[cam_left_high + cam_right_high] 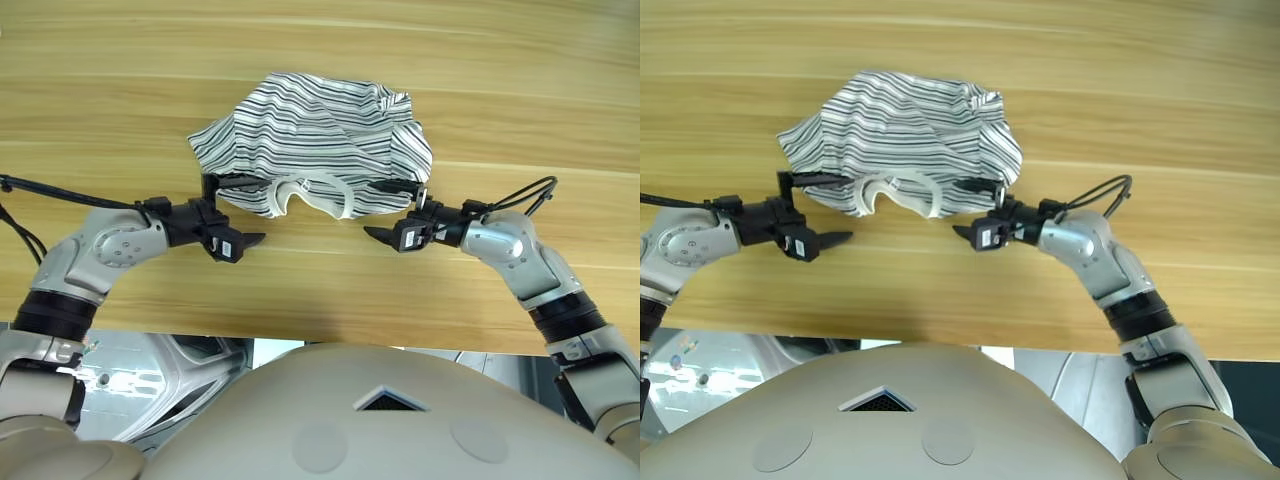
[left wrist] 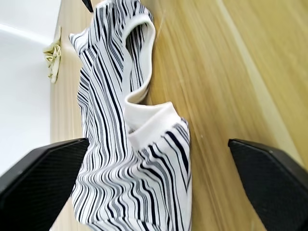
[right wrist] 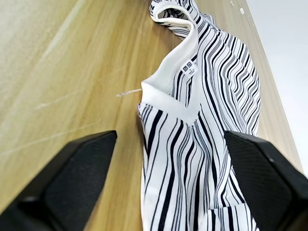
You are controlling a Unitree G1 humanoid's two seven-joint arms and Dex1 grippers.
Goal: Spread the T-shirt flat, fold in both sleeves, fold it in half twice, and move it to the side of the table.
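On the pale wooden table (image 1: 120, 80) the striped T-shirt (image 1: 310, 130) lies bunched, mid-table. Left gripper (image 1: 258, 210) and right gripper (image 1: 373, 208), both spread apart, flank its collar (image 2: 149, 120); each should pinch a shoulder, then draw outward evenly

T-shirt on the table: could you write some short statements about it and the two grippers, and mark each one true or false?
1. The T-shirt lies crumpled on the wooden table, not spread flat. True.
2. The left gripper is shut on a sleeve. False: its fingers are open, at the shirt's near edge beside the collar.
3. The white collar is on the side nearest the robot. True.
4. The right gripper is at the table's far edge, away from the shirt. False: it is open at the shirt's near edge, on the other side of the collar.
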